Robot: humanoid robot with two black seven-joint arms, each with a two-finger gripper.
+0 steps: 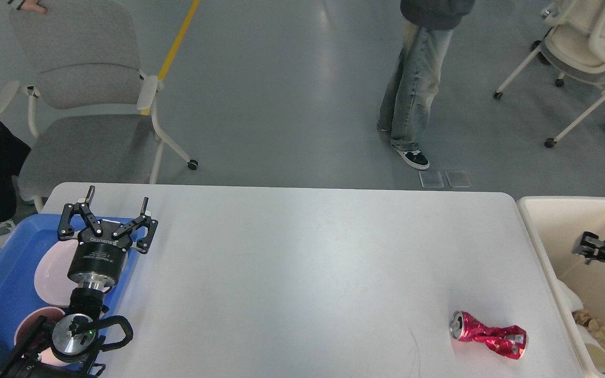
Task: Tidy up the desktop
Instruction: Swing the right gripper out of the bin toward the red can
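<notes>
At the far left a blue tray [3,283] sits against the left edge of the worktop [302,262], holding a pale pink plate [55,273] and, nearer the viewer, a second pink dish [27,328], both partly hidden by the arm. The left gripper [116,205] hangs over the tray's right rim, pointing away from the viewer, with its two fingers [89,195] spread well apart and nothing between them. The white worktop spans the middle of the view from the tray to the cream bin [544,247], which stands against its right edge. On the worktop, near the front right corner and well apart from the left gripper, lies a crushed red can [489,336] on its side, its silver top facing left. Inside the bin, low in the corner nearest the viewer, there is pale crumpled rubbish [591,323]. The right gripper [594,248] shows at the right border above the bin, small and dark; whether its fingers are apart or together cannot be told. Beyond the worktop stand a grey chair [87,105] at left and a person in jeans [413,89] at centre right.
</notes>
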